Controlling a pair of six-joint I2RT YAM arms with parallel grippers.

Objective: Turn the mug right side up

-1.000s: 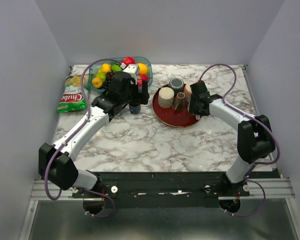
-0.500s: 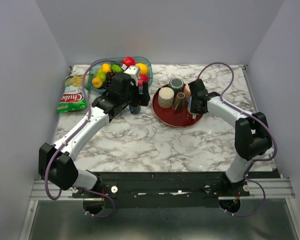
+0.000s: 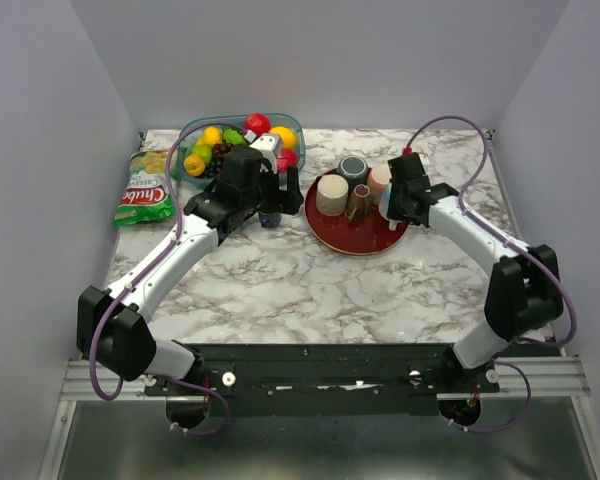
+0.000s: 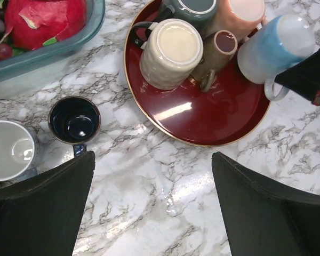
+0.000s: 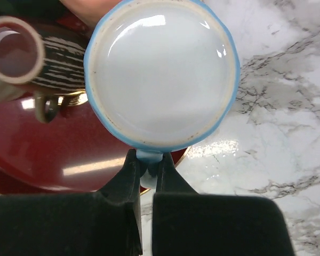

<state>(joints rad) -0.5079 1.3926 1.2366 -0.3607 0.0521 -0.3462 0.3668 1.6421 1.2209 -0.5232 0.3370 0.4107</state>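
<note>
The red plate [image 4: 202, 114] carries a cream mug [image 4: 170, 50] bottom-up, a grey mug [image 4: 189, 8], a pink mug [image 4: 240, 16] and a small striped cup [image 4: 216, 53]. The far-left teal bin [image 4: 58, 50] holds fruit [image 3: 212, 135].

On the marble just left of the plate, a dark mug [image 4: 74, 120] and a white mug [image 4: 10, 149] stand upright and empty.

The light blue mug [image 5: 162, 72] is at the plate's right edge. It is upside down with its base up, its axis near vertical and leaning slightly. The right gripper [image 5: 148, 162] is clamped on its handle.

The left gripper [image 4: 153, 160] hangs over the table with its fingers spread wide.
</note>
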